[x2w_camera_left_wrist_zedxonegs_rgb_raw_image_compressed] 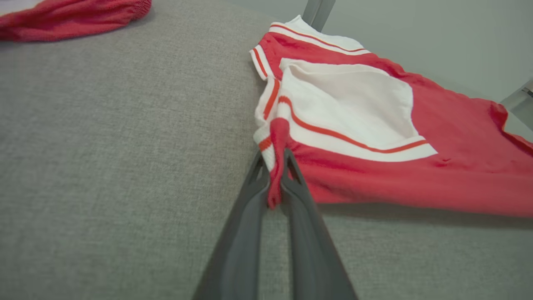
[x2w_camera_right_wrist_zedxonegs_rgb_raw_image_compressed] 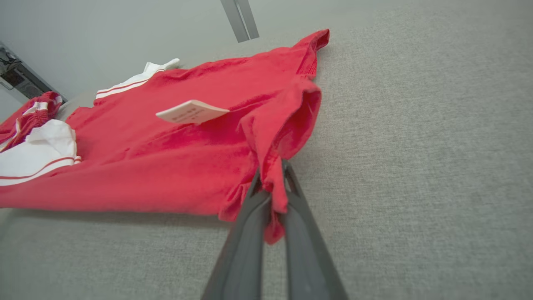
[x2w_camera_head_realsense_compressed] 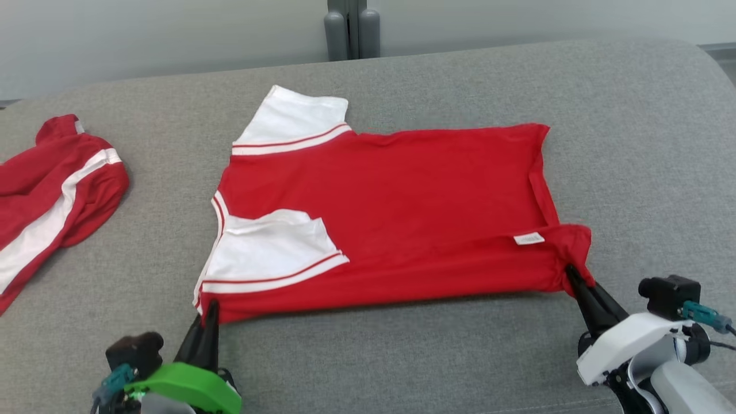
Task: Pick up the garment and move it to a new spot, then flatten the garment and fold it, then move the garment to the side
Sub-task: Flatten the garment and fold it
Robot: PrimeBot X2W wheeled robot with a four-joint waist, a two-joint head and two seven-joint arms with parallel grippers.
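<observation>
- Here the red garment lies spread about the middle of the grey cushion, neck end toward the robot's left and hem toward its right
- Its near long side seems to be doubled over, since a white sleeve and a small label face up along that side
- The left gripper is pinched tight on the near corner at the sleeve end, and the left wrist view shows a twist of red and white cloth squeezed between its fingers
- The right gripper is clamped the same way on the near hem corner, with a red bunch hanging through the jaws
- Holding both ends of one edge lets the arms keep that edge taut and carry it as a straight line, which suits a fold across toward the far side
- The far edge lies flat, and the other sleeve juts toward the back
- A shadow under the near edge suggests it is just off the cushion, though I cannot tell for sure
- Bare cushion lies beyond the garment and broadly to the right
- A second red-and-white garment lies well apart at the left, so that side is the tighter one
</observation>
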